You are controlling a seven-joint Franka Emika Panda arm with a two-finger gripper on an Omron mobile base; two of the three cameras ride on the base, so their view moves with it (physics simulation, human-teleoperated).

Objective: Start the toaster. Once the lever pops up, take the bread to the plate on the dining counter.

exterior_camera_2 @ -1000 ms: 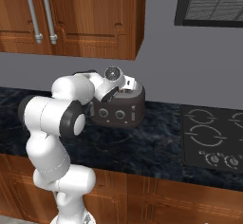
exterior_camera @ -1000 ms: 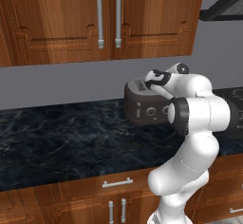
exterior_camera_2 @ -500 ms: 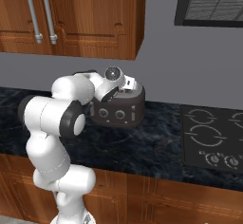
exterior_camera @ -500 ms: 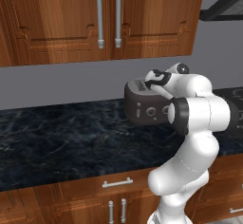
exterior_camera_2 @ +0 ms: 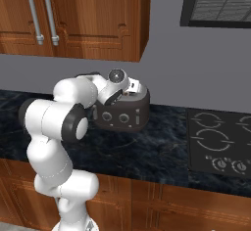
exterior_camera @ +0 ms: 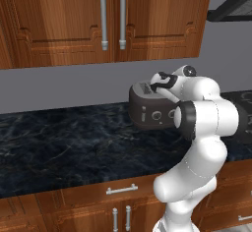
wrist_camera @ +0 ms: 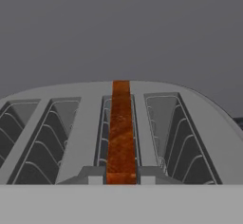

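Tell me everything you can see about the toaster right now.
The toaster is dark grey and rounded, standing upright on the black marbled counter near the wall. Its front shows two round knobs and a small pale lever. The silvery top has four slots with wire guides; one holds the bread on edge. The robot's hand hangs right over its top.

I get flat, even rendered light with no glare. My hand view is dim and grey. Edges stay sharp, undistorted.

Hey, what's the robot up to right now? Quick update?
Gripper shut, over toaster top. Bread standing in third slot. Nothing blocking it.
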